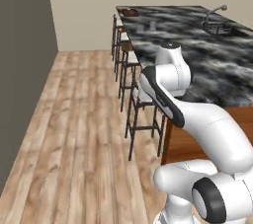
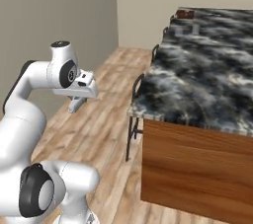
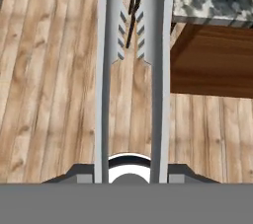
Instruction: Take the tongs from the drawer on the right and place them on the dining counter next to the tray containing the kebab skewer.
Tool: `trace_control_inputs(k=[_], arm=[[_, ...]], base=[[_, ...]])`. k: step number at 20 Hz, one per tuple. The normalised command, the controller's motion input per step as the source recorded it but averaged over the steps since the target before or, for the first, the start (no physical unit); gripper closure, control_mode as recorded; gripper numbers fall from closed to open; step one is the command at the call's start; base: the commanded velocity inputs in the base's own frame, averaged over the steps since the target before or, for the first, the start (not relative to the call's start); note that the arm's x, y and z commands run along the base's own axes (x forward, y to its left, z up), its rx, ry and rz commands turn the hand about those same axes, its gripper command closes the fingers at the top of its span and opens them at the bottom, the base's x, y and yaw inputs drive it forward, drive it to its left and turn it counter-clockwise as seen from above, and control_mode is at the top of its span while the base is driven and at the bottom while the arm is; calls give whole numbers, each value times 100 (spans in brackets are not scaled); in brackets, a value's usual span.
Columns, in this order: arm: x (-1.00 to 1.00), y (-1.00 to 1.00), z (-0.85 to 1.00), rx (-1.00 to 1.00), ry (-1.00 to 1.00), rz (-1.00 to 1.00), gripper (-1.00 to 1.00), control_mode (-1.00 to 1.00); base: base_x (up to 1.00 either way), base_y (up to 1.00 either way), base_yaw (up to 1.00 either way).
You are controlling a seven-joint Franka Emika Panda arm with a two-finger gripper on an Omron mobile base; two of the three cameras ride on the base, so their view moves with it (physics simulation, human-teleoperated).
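Tongs in the claw, carried beside the near end of the dining counter; placing still to do.

In the hand view the gripper [image 3: 129, 171] is clamped on the tongs [image 3: 131, 45], whose two long grey arms run straight out from the fingers to their toothed tips, over the wooden floor [image 3: 49, 94]. Just beyond, the near corner of the dining counter [image 2: 197, 85] stands beside the arm, with a row of stools [image 1: 138, 104] along its side. At the counter's far end lies the tray [image 1: 130, 13], too small to make out the kebab skewer. Judging from this, the pickup is done; what remains is travelling the counter's length and setting the tongs down next to the tray.
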Motion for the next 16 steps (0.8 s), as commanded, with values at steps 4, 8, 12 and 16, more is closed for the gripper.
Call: trace_control_inputs(k=[4, 8, 12, 16], arm=[[0, 0, 0, 0, 0, 0, 100, 100], [0, 0, 0, 0, 0, 0, 100, 100], [0, 0, 0, 0, 0, 0, 100, 100], [0, 0, 0, 0, 0, 0, 100, 100]], base=[[86, 100, -34], [100, 100, -30], [100, 100, -28], [100, 99, -27]])
